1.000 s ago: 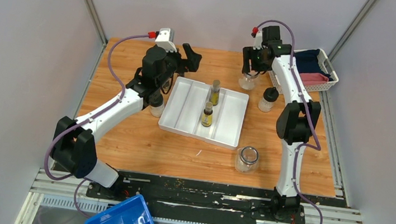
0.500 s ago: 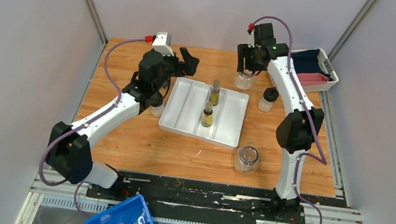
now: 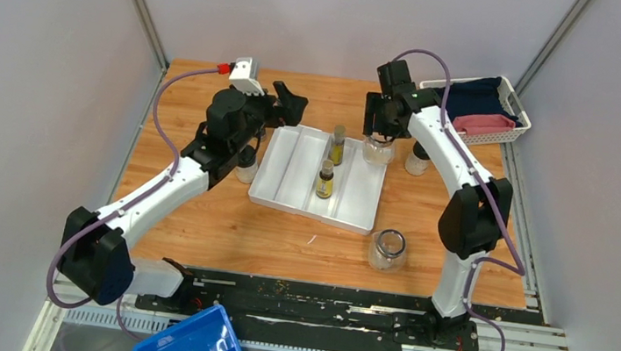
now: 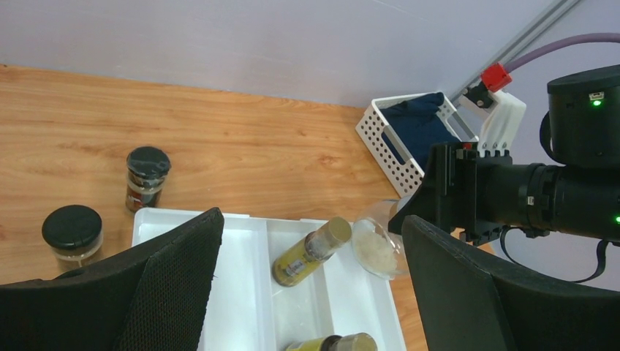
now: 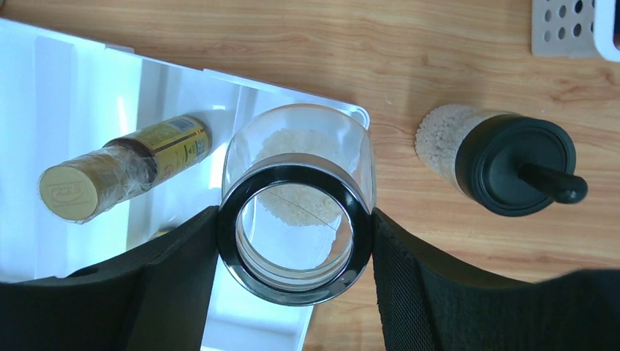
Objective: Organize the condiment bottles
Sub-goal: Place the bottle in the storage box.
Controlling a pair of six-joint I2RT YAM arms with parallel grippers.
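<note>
Right wrist: end effector (image 5: pixel 296 245) grips glass jar (image 5: pixel 296 150) above tray (image 5: pixel 241 80) corner.

Mid-frame from above, one slim yellow-labelled bottle (image 3: pixel 338 144) and its dark-capped twin (image 3: pixel 325 178) stand upright. An open clear glass jar of white grains (image 5: pixel 296 212) is clamped in the right end effector (image 5: pixel 296 238). A black-lidded clear jar (image 3: pixel 418 159) stands just right of it, a squat clear jar (image 3: pixel 388 249) lower centre, and another black-lidded jar (image 3: pixel 245 164) and a tiny dark shaker (image 4: pixel 147 178) centre-left.
</note>
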